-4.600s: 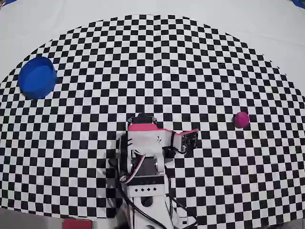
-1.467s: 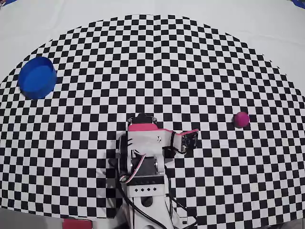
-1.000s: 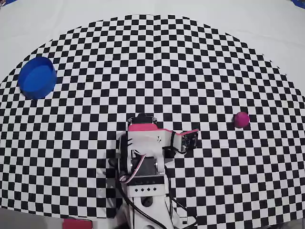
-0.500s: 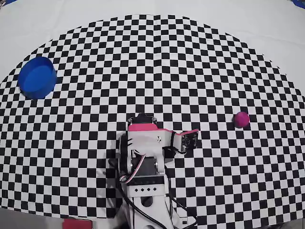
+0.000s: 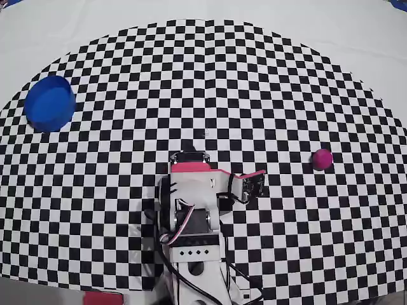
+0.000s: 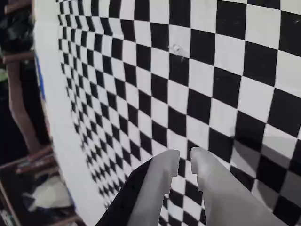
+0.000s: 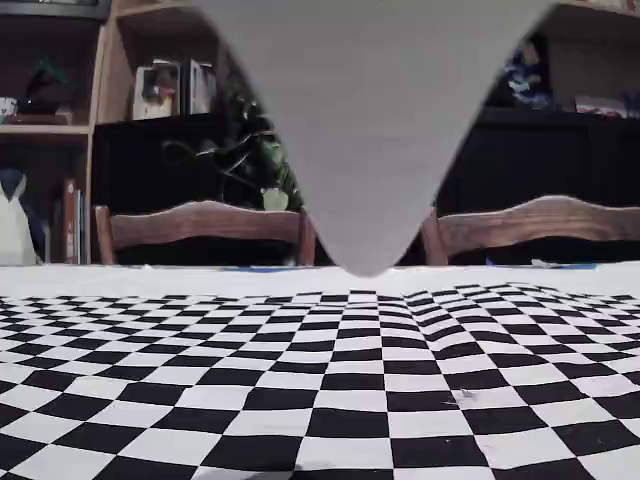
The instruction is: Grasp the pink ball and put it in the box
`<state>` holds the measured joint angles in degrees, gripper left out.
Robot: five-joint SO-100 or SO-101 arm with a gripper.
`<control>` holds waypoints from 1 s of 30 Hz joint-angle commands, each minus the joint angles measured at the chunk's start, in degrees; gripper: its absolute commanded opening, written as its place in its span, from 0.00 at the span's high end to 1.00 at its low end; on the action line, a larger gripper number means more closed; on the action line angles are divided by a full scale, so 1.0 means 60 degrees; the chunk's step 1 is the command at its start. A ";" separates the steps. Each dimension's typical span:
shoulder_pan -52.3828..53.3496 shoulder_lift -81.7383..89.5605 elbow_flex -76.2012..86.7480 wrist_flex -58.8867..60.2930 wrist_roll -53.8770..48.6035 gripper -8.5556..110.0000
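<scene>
**Nothing grasped yet — ball and bowl at opposite sides of the mat**

Progress: none visible. Pink ball (image 5: 322,159) sits loose on the checkered mat (image 5: 210,76), at about 3 o'clock from the arm (image 5: 191,210) in the overhead view, well apart from it. The "box" looks to be a round blue bowl (image 5: 49,103), at about 10 o'clock, far side of the mat, empty as far as can be seen. Reach, grasp, carry and drop all remain.

Gripper (image 6: 184,165): in the wrist view the two pale fingers stand nearly together, a narrow slit between the tips, nothing held. It points at bare mat.

Views compared: only the overhead view shows ball and bowl. Wrist view shows the claw's state but neither object. Fixed view sits low at mat level; a grey blurred shape (image 7: 370,130) hangs close to its lens, chairs (image 7: 200,225) and shelves behind.
</scene>
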<state>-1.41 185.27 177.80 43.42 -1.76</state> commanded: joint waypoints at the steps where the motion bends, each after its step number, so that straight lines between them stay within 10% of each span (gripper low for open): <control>1: 0.0088 -0.0103 0.0029 -0.0835 -0.0059 0.93; 18: 0.0366 -0.1084 0.0044 -0.6973 -0.0088 0.92; 30: 0.0498 -0.1172 0.0073 -0.6782 -0.4702 0.79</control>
<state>1.14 178.95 177.89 2.64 -22.41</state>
